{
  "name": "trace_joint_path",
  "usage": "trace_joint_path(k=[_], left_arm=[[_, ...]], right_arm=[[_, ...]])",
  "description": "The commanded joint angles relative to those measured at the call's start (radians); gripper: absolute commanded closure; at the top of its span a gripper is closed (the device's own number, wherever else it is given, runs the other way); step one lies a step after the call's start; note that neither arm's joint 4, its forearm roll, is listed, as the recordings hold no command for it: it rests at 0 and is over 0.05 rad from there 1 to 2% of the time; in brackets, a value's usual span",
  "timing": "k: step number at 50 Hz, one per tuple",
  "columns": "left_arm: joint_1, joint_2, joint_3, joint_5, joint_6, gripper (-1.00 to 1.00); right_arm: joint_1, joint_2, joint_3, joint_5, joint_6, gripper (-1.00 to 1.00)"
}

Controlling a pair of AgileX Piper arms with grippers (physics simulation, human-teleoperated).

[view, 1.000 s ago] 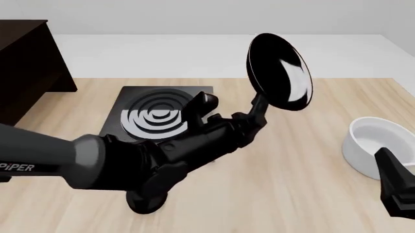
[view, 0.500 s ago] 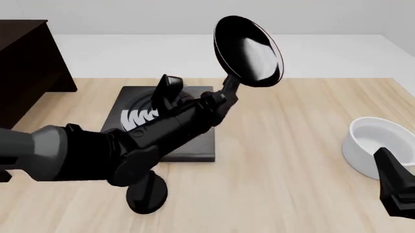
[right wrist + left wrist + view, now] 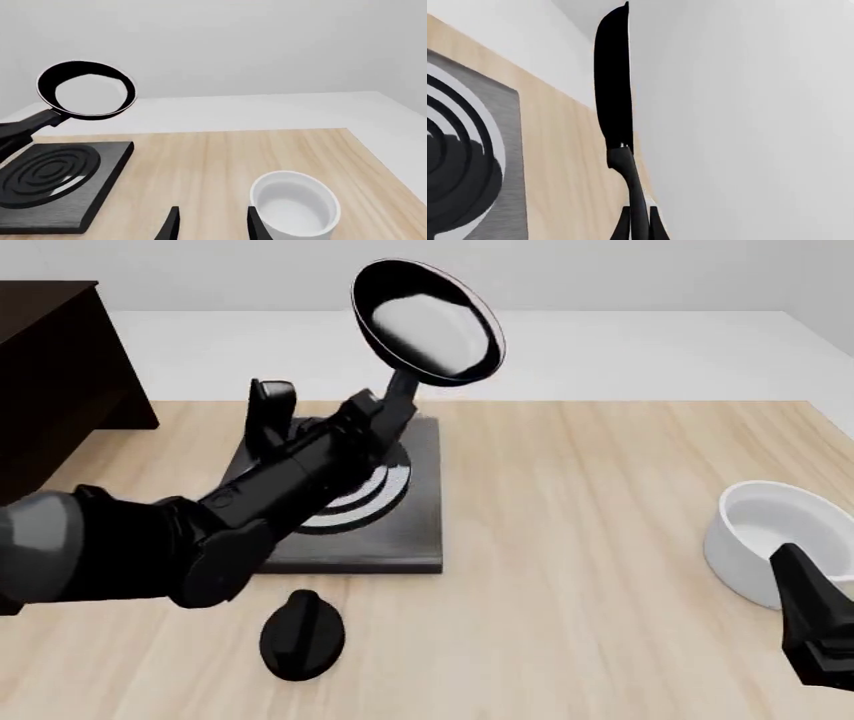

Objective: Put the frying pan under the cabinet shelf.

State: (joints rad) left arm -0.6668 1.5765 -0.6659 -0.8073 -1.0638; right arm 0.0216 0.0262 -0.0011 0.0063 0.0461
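The frying pan hangs in the air above the far edge of the stove plate, tilted up with its glossy inside facing me. My left gripper is shut on its handle. In the left wrist view the frying pan shows edge-on, and the left gripper clamps the handle. The frying pan also appears in the right wrist view. The cabinet shelf stands at the far left of the table, well left of the pan. My right gripper stands open near the white bowl, holding nothing.
A square black stove plate with concentric rings lies under my left arm. A round black knob sits on the table in front of it. A white bowl stands at the right, close to my right gripper.
My left arm has swung left with the frying pan, carrying it from the table's middle to above the stove plate. The right arm has not moved.
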Motion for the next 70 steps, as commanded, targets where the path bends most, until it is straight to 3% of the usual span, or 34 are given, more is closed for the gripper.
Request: trace_joint_path(k=[1, 10, 17, 27, 51, 63, 70], left_arm=[[0.068, -0.006, 0.023, -0.08, -0.09, 1.0], [0.128, 0.033, 0.053, -0.13, -0.155, 1.0], [0.176, 0.089, 0.086, -0.197, -0.244, 1.0], [0.249, 0.083, 0.128, -0.244, -0.275, 1.0], [0.32, 0.043, 0.223, -0.321, -0.323, 1.0], [0.442, 0.02, 0.329, -0.381, -0.389, 1.0], [0.443, -0.028, 0.362, -0.377, -0.396, 1.0]], right_arm=[[0.001, 0.005, 0.0, -0.003, 0.0, -1.0], [0.002, 0.008, 0.0, -0.004, -0.001, -1.0], [0.005, 0.018, 0.001, -0.01, 0.0, -1.0], [0.005, 0.019, 0.001, -0.012, 0.002, -1.0], [0.004, 0.008, 0.0, -0.002, 0.004, -1.0], [0.004, 0.009, 0.0, -0.003, 0.003, -1.0], [0.003, 0.003, 0.0, 0.001, 0.003, -1.0]])
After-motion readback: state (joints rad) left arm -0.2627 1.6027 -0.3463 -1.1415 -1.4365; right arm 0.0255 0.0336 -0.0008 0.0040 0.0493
